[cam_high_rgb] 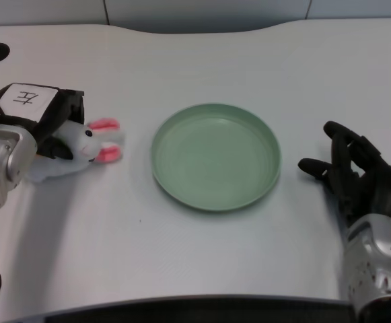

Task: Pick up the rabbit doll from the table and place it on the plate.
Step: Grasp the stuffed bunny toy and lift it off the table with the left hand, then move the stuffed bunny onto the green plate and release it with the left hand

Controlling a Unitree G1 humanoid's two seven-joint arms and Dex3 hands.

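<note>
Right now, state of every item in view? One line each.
rabbit doll: lying on its side on the table, ears toward the plate, left hand on it
plate: upright, empty, right of the doll
left hand: at the doll, grip hidden
right hand: resting on table, holding nothing

Silver forearms, black hand (47,118), white label

L hand (54,124) around rabbit doll (81,148)
</note>
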